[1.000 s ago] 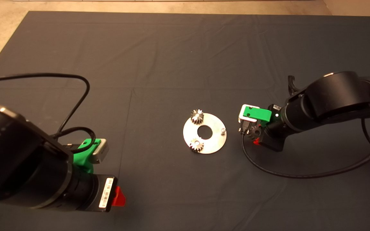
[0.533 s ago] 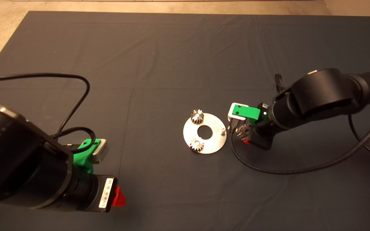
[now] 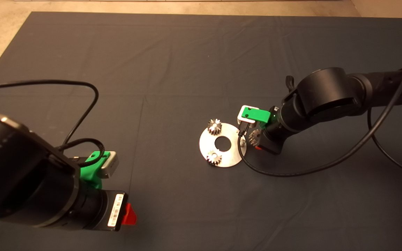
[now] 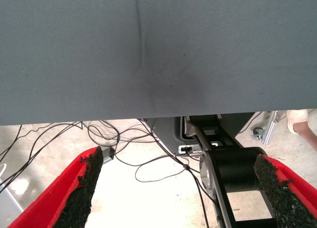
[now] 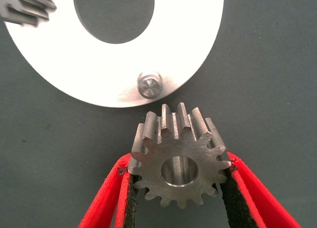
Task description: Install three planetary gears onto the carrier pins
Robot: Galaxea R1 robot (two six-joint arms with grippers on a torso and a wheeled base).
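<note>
silvery gear (image 5: 179, 163), shiny disc (image 5: 59, 65), red tool fingers (image 5: 106, 198), dark mat (image 3: 173, 62)

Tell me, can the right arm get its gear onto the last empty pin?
Probably yes. The right gripper holds the third gear beside the bare pin, with nothing between them. The other two gears sit well away.

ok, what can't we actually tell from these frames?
- Head view: the bare silvery carrier pin shows only small between the right gripper and its black cable.
- Head view: the left gripper shows only one red finger; the black arm covers the rest.
- Right wrist view: the picture edge cuts off one mounted small grey spur gear; the other is out of frame.
- Held gear: its height above the shiny round metal disc cannot be judged.
</note>
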